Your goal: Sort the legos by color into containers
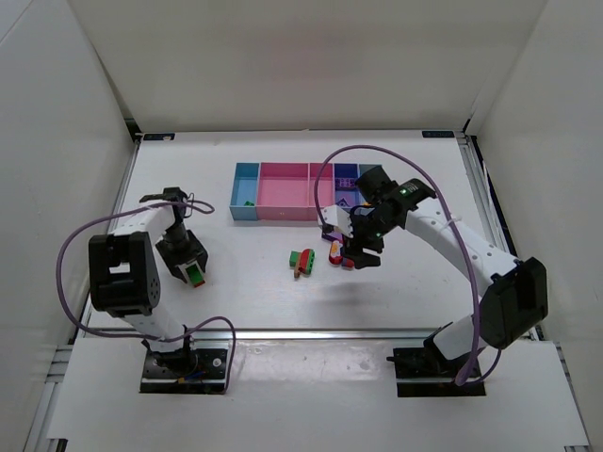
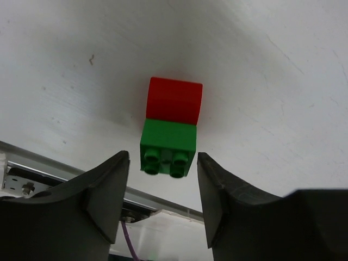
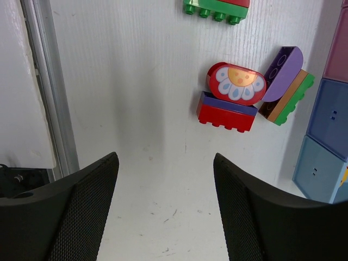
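Observation:
A green lego [image 2: 167, 144] joined to a red lego [image 2: 174, 100] lies on the white table at the left. My left gripper [image 2: 162, 156] is open, and the green end reaches in between its tips without touching either finger; from above it shows as the left gripper [image 1: 191, 268]. My right gripper [image 3: 165, 157] is open over bare table. Ahead of it lie a red-and-purple lego with a flower piece [image 3: 228, 103] and a purple, orange and green stack [image 3: 285, 84]. The containers [image 1: 283, 193] stand in a row at the back, with a green lego [image 1: 248, 201] in the leftmost light blue one.
A green, red and orange cluster [image 1: 301, 261] lies mid-table, left of the right gripper [image 1: 356, 256]. The right arm covers the right end of the bin row. The table's metal rail [image 3: 46, 81] runs along the near edge. White walls enclose the table.

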### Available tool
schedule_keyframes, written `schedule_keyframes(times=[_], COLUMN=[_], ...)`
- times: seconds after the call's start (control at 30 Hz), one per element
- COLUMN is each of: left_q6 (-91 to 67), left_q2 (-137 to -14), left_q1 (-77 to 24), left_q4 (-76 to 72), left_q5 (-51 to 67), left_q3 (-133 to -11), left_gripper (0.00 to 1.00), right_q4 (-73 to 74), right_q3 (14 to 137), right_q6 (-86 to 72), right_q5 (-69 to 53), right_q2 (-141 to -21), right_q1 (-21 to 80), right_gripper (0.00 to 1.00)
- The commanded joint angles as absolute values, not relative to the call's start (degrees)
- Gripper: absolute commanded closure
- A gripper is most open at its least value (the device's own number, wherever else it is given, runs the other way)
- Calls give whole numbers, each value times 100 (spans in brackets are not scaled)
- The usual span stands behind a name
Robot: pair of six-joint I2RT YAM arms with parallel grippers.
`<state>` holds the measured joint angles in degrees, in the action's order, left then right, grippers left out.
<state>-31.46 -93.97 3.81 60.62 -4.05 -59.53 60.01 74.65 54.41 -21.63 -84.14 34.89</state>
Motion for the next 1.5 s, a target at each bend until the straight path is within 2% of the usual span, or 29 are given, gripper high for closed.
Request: schedule_keyframes(times=[0.0,0.1,0.13,0.37,0.43,0.47,0.57,0.6,0.63,0.67,0.7,0.77,0.83,1.03,1.47], left_q6=[-3050,-3006,-2988,-2419,-1719,-1383,-207,-63,-27,-26,148,168,-95,536,843], left_q2=[-9448,-9483,-9501,-9045,-8625,-8492,-8201,-8218,-8270,-8514,-8699,-9382,-9728,-9835,-9809], left_q1=[422,422,413,378,387,448,781,878,1009,1037,1046,1028,1037,993,677], left_q4=[5810,5722,5713,5590,5319,5213,4966,4931,4861,4808,4790,4807,4825,4825,4834], left_q5=[-440,-396,-396,217,1060,2282,4501,5814,6462,7052,8267,9233,9246,9237,8974], left_q3=[-6126,-6161,-6205,-6495,-6565,-6583,-6679,-6723,-6706,-6723,-6732,-6793,-6908,-7426,-7848], left_gripper=[37,51,62,75,80,90,90,90,90,90,90,90,90,90,90], right_q4=[6064,6073,6073,5845,5644,5582,5214,5081,4932,4583,4440,3863,3360,1365,888], right_q3=[7752,7743,7743,7673,7682,7760,8102,8234,8357,8619,8744,9094,9254,10036,11021], right_q6=[5405,5405,5405,5239,4993,4783,4065,3817,3519,2907,2613,2042,1067,-1457,-1749], right_q5=[-2276,-2268,-2268,-2347,-2477,-2592,-3231,-3469,-3733,-4362,-4734,-5724,-6177,-7110,-7312], right_q2=[-8472,-8499,-8508,-8534,-8587,-8691,-9033,-9148,-9245,-9481,-9614,-9860,-10212,-10986,-11847], right_q1=[3489,3489,3489,3489,3454,3411,3156,3068,2859,2717,2611,2305,2136,2021,2873], right_gripper=[26,26,26,26,26,26,26,26,26,26,26,26,26,27,25])
